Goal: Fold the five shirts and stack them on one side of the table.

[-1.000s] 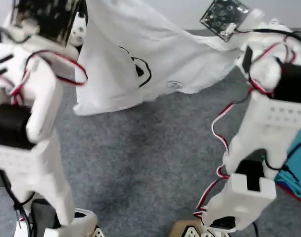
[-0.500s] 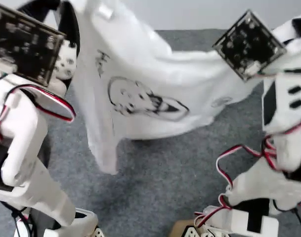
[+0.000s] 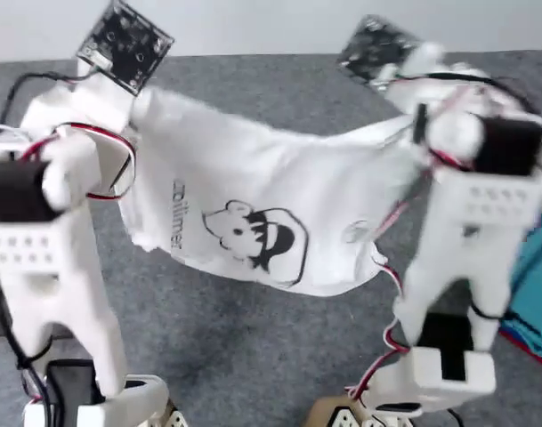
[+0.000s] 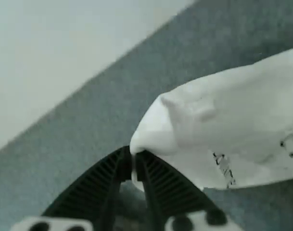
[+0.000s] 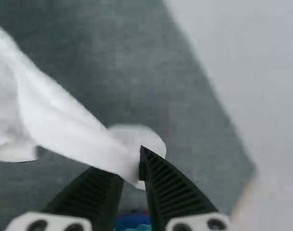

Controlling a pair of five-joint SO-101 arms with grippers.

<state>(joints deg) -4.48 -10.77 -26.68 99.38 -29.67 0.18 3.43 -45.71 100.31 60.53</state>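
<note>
A white shirt (image 3: pixel 253 213) with a black cartoon print hangs spread between the two arms above the grey table. My left gripper (image 4: pixel 133 166) is shut on one bunched edge of the white shirt (image 4: pixel 218 125). My right gripper (image 5: pixel 132 171) is shut on the opposite edge of the white shirt (image 5: pixel 55 125). In the high view the left arm (image 3: pixel 52 222) holds the shirt's left end and the right arm (image 3: pixel 466 205) its right end. The shirt's lower hem sags toward the table in the middle.
A blue cloth with a red edge (image 3: pixel 533 294) lies at the table's right side behind the right arm. The grey table surface (image 3: pixel 244 356) runs back to a pale wall (image 3: pixel 253 22).
Both arms have swung the white shirt from up and back to forward and lower. It now hangs flatter, with the cartoon print lying sideways and facing the camera.
</note>
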